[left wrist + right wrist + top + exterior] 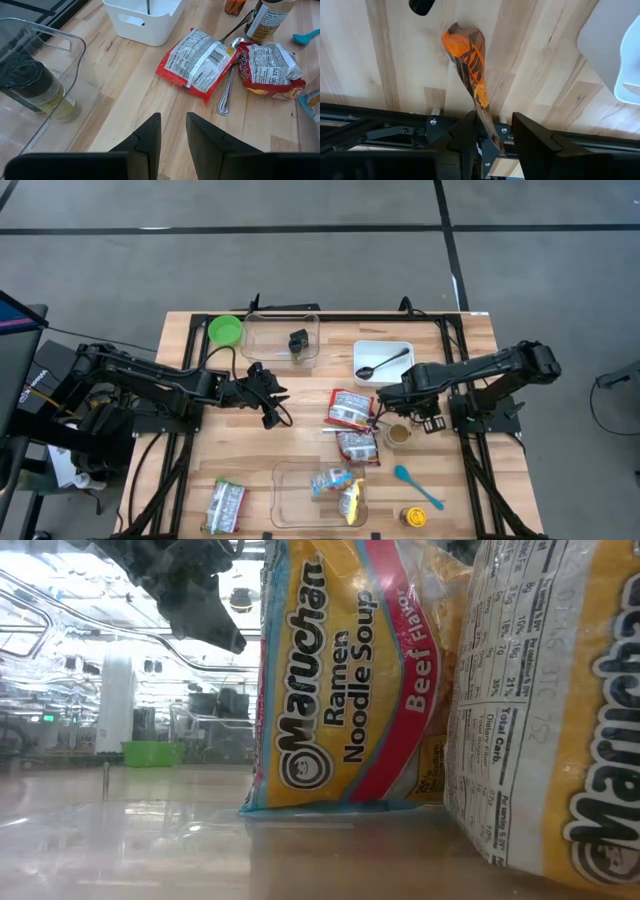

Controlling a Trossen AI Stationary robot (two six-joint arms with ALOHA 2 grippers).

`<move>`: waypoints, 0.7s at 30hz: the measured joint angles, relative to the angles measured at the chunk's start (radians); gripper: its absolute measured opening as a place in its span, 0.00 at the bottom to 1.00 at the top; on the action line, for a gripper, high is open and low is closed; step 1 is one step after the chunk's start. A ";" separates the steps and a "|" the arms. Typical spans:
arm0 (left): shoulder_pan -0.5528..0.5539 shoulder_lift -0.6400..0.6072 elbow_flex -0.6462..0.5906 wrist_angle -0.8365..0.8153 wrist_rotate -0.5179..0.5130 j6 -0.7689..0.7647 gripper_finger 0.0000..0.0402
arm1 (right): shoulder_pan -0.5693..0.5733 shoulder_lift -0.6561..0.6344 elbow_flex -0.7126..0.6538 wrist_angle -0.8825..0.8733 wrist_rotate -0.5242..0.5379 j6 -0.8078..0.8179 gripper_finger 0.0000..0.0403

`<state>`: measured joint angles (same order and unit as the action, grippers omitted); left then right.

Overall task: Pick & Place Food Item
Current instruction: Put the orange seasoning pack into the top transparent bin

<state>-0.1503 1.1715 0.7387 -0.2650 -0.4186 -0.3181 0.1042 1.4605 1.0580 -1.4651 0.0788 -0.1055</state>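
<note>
While you look down at the wooden table (300, 430) on grey floor, the right gripper (492, 137) is open around an orange snack wrapper (470, 60) near the white bin (385, 350). The left gripper (172, 132) hangs released, holding nothing, beside the ramen packets (197, 62).

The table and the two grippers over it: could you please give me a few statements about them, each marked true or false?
1. The green bowl stands beside a clear container holding a dark jar. True.
2. The white bin holds a teal spoon. False: it holds a black spoon; the teal spoon lies on the table.
3. The left gripper grips a ramen packet. False: it is empty.
4. The right gripper is open around an orange wrapper. True.
</note>
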 joint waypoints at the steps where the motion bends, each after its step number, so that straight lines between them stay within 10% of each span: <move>1: 0.000 0.000 0.000 0.000 0.000 0.000 0.21 | 0.000 0.000 0.000 0.001 0.000 0.000 0.29; 21: 0.000 0.000 -0.011 0.014 0.000 0.000 0.21 | 0.001 0.000 0.000 0.003 -0.001 0.027 0.29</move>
<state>-0.1503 1.1717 0.7276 -0.2508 -0.4187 -0.3183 0.1054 1.4605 1.0580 -1.4616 0.0781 -0.0784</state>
